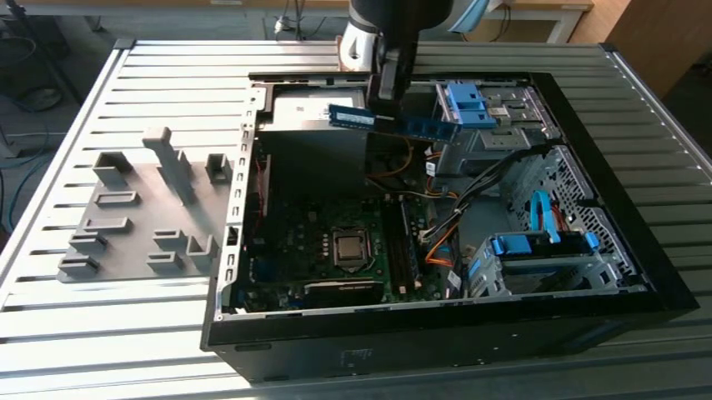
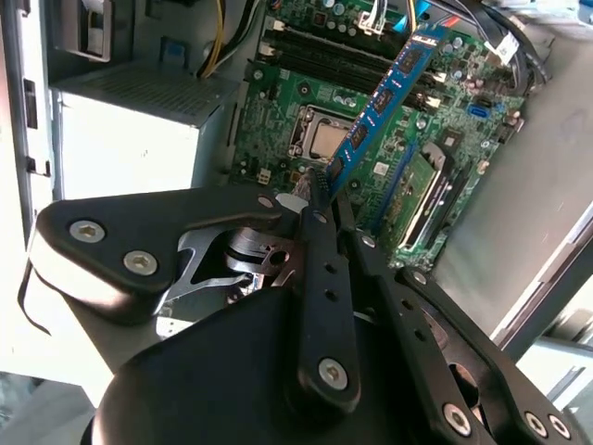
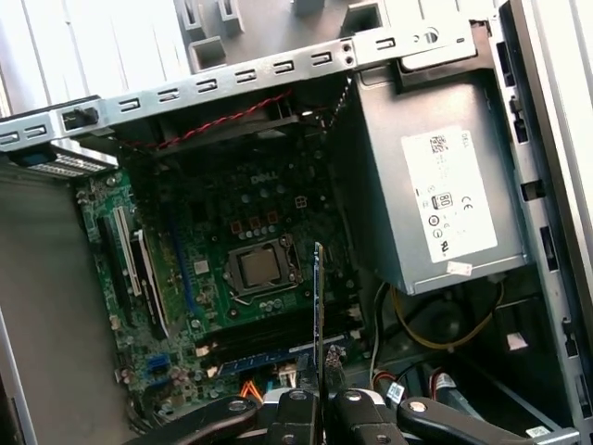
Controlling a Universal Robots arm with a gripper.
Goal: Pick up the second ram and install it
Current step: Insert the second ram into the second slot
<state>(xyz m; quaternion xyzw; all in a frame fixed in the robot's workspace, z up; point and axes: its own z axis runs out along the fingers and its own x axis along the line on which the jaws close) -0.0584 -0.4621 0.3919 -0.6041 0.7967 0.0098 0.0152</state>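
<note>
1. Gripper (image 2: pixel 320 209): fingers clamp ram (image 2: pixel 384 97) near its middle.
2. Ram: held clear above the open case (image 1: pixel 623 242), over its back edge, likely for approaching the motherboard (image 3: pixel 213 222) slots.

The gripper (image 1: pixel 384 104) hangs at twelve o'clock over the open computer case (image 1: pixel 623 275), clamped on the second ram (image 1: pixel 392 122), a blue stick held level in the air above the power supply (image 1: pixel 315 108). The grey holder tray (image 1: pixel 139 208) lies at nine o'clock on the slatted table (image 1: pixel 133 350).
</note>
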